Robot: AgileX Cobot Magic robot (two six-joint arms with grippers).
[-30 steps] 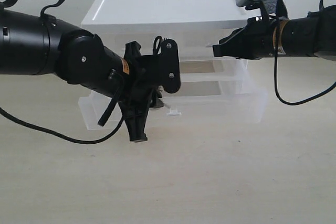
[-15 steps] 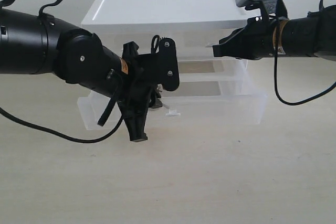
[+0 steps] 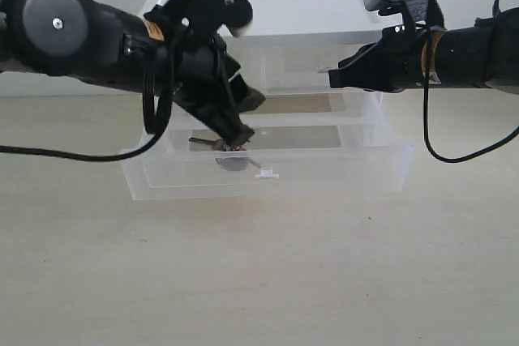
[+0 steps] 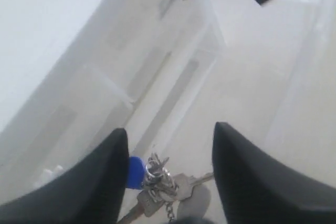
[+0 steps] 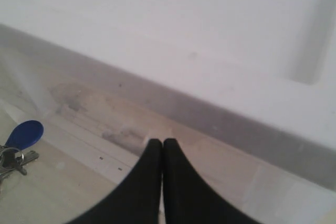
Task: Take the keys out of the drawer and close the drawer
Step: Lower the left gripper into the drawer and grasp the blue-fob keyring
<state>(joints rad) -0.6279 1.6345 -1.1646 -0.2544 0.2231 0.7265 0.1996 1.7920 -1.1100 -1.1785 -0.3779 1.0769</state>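
A: Where do the keys (image 4: 160,184) sit against the left gripper (image 4: 170,129)?
B: Below it, on the floor of the open drawer (image 3: 324,177), just past the fingertips. Its two fingers stand apart and clasp nothing

A: How does the bunch lie?
B: Its long axis runs across the gap, roughly from one finger to the other. The blue fob (image 4: 135,171) is just beside one finger, a key blade points toward the other, and the grey tag (image 4: 195,203) lies nearer the wrist

A: What could go wrong?
B: I'd say the fob is the weak spot. It is so close to that finger that it may get nudged aside rather than caught, and the jaws would then close on one blade alone. The loose rest would hang and could snag the drawer's front wall on the way out. If the tips come down too far, they could press on the thin plastic floor

A: And the right gripper (image 5: 161,144)?
B: Its fingers are pressed together and empty, up by the cabinet top (image 3: 259,6), well apart from the left gripper and away from the handle tab (image 3: 268,174)
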